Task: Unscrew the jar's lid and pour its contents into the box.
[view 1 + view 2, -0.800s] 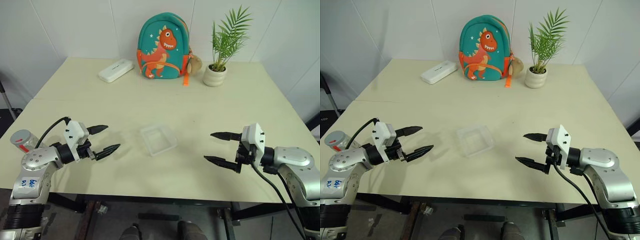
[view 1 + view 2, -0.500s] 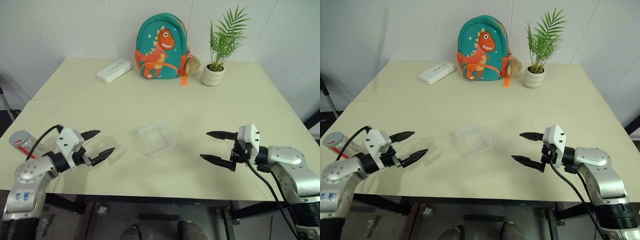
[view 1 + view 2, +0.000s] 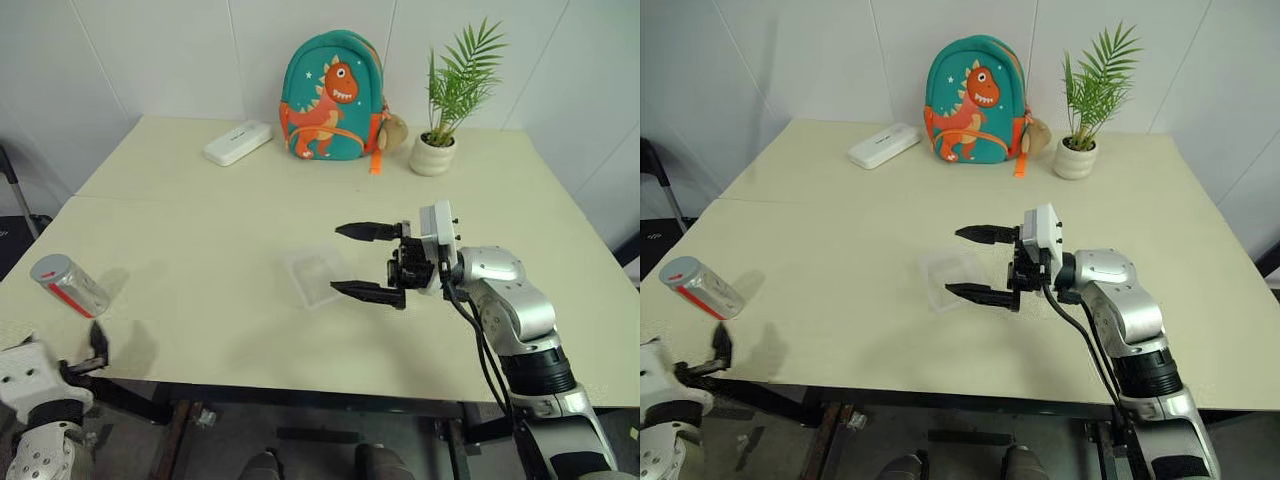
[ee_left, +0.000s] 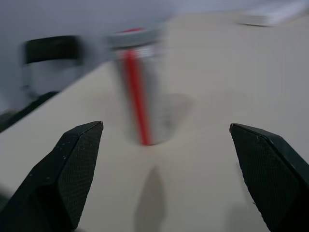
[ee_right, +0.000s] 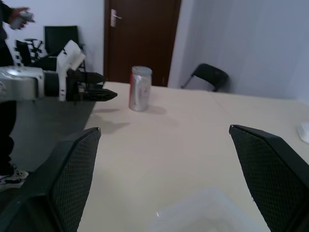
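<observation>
At the near left corner of the table (image 3: 200, 230), the left gripper (image 3: 718, 350) sits low at the table's front edge with its two black fingers spread wide and nothing between them. Just beyond it, near the table's left edge, the jar (image 3: 68, 285) stands on the tabletop, leaning in the head views, with the grey lid (image 3: 47, 268) on it and a red mark down its side. In the left wrist view the jar (image 4: 140, 87) appears blurred between the two open fingers, apart from both.

Toward the middle of the table, the box (image 3: 952, 278) lies flat on the surface. The right gripper (image 3: 360, 260) hovers at the box's right side, pointing to the robot's left, fingers wide apart and empty; one finger reaches over the box's near right corner, the other over its far side. Whether they touch it cannot be told.

Along the far edge stand a flat white case (image 3: 237, 142) toward the left, a teal dinosaur backpack (image 3: 330, 95) in the middle, and a potted plant (image 3: 440, 130) to its right.
</observation>
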Controlling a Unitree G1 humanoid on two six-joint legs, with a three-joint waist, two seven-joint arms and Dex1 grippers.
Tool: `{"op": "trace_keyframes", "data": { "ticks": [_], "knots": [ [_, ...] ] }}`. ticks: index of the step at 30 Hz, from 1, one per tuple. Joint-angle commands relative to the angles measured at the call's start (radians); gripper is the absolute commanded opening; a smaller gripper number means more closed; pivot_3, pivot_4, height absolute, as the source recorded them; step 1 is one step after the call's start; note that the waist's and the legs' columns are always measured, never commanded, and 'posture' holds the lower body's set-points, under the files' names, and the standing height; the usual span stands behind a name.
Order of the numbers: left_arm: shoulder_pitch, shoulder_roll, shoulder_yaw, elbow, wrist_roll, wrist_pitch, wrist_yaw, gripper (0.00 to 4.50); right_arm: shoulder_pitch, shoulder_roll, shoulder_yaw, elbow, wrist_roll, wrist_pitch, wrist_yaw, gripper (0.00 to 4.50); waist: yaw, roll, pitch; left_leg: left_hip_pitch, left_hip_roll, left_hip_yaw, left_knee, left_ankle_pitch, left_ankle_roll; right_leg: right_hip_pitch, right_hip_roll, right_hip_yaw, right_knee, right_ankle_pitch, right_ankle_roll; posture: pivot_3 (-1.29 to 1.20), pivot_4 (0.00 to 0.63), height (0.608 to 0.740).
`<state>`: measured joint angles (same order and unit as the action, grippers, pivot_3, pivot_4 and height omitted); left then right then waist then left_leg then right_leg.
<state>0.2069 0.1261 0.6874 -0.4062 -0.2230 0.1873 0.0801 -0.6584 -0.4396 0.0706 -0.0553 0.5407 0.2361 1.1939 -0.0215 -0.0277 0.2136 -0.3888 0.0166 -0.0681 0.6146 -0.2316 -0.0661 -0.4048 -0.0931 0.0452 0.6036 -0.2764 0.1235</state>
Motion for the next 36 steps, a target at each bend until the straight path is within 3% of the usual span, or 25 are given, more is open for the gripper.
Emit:
{"op": "trace_keyframes", "data": {
  "ticks": [1,6,12,18,26,32,36],
  "knots": [
    [-0.026,0.018,0.02,0.024,0.022,-0.029,0.049,4.48,-0.022,0.018,0.009,-0.021,0.005,-0.035,0.025,4.5,-0.004,-0.001,-0.001,0.0,0.0,0.0,0.0,0.0,0.0,0.001,0.0,0.0,-0.001,0.001,0.0,0.0,0.15,0.74],
    [-0.101,0.079,-0.013,0.131,0.027,-0.034,0.037,4.48,-0.033,0.056,0.05,-0.018,-0.048,-0.071,0.006,4.5,-0.007,-0.001,-0.001,0.0,0.0,0.0,-0.001,0.0,0.0,0.003,0.0,0.0,-0.005,0.002,0.0,0.0,0.15,0.74],
    [-0.201,0.145,-0.042,0.255,0.047,-0.072,0.045,4.48,-0.037,0.119,0.029,-0.017,-0.074,-0.067,-0.114,4.5,-0.007,-0.001,-0.001,0.0,0.001,0.0,-0.002,0.0,-0.001,0.002,0.001,0.0,-0.005,0.002,0.0,0.0,0.15,0.74],
    [-0.268,0.18,-0.042,0.327,0.059,-0.097,0.072,4.48,0.0,0.122,0.039,-0.056,-0.072,-0.055,-0.151,4.5,-0.006,-0.001,-0.001,0.0,0.001,0.0,-0.003,-0.002,-0.002,0.0,0.001,-0.001,-0.004,0.005,0.005,0.0,0.15,0.74],
    [-0.384,0.339,-0.054,0.541,0.055,-0.149,-0.009,4.48,0.001,0.13,0.046,-0.067,-0.075,-0.052,-0.174,4.5,-0.008,-0.001,-0.001,-0.001,0.003,0.0,-0.003,-0.002,-0.002,-0.003,0.003,-0.001,0.0,0.007,0.009,0.0,0.15,0.74],
    [-0.414,0.382,-0.069,0.634,0.049,-0.173,-0.038,4.48,0.011,0.134,0.042,-0.082,-0.079,-0.051,-0.2,4.5,-0.007,-0.001,-0.001,-0.001,0.003,0.001,-0.005,-0.003,-0.003,-0.004,0.003,-0.001,0.0,0.008,0.012,0.0,0.15,0.74],
    [-0.417,0.38,-0.09,0.644,0.056,-0.173,-0.041,3.59,0.022,0.133,0.039,-0.093,-0.079,-0.049,-0.216,4.5,-0.006,-0.001,-0.001,-0.002,0.004,0.001,-0.006,-0.003,-0.003,-0.005,0.003,-0.001,0.0,0.008,0.012,0.0,0.15,0.74]
  ]
}}
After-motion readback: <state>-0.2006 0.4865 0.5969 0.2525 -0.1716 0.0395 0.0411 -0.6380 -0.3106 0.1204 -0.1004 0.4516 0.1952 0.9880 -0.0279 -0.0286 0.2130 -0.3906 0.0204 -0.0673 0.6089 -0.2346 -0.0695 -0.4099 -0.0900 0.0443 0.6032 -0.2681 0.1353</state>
